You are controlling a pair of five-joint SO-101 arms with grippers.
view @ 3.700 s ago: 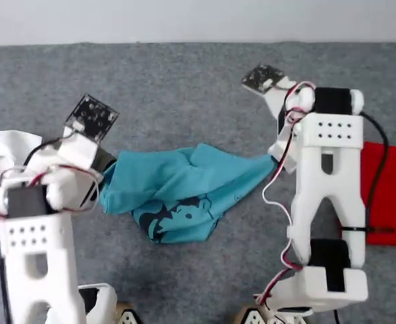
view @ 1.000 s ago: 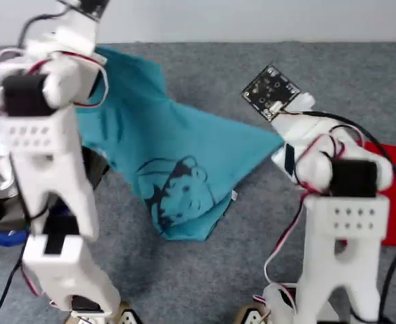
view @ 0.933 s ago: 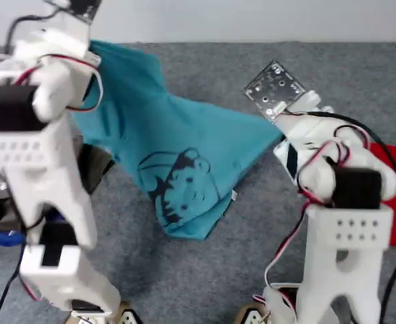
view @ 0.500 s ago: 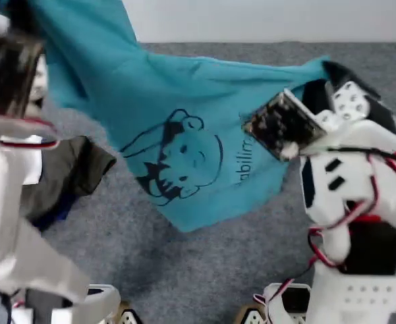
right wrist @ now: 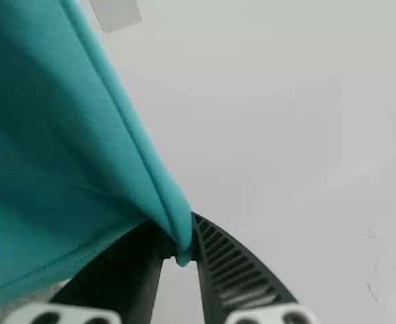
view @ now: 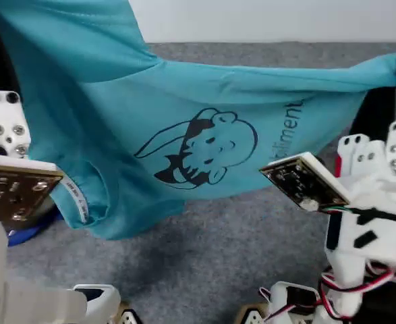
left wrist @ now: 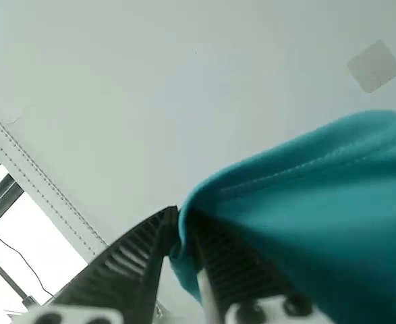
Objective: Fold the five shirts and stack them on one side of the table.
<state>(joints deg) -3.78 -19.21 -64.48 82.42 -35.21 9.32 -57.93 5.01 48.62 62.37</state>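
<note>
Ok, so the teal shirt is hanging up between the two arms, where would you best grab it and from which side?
Probably its stitched upper edge, at the two outer ends, approached from each outer side. The teal shirt hangs stretched from that edge, where the left gripper and right gripper are each shut on it; the rest droops loose.

shirts: 1, teal shirt (view: 204, 94) | arms: 2, left arm (view: 2, 128), right arm (view: 380, 202) | tools: 2, left tool (left wrist: 182, 219), right tool (right wrist: 181, 236) | circuit boards: 2, left board (view: 12, 196), right board (view: 304, 181) | blue item (view: 23, 233): 1 | tabletop (view: 218, 270): 1
</note>
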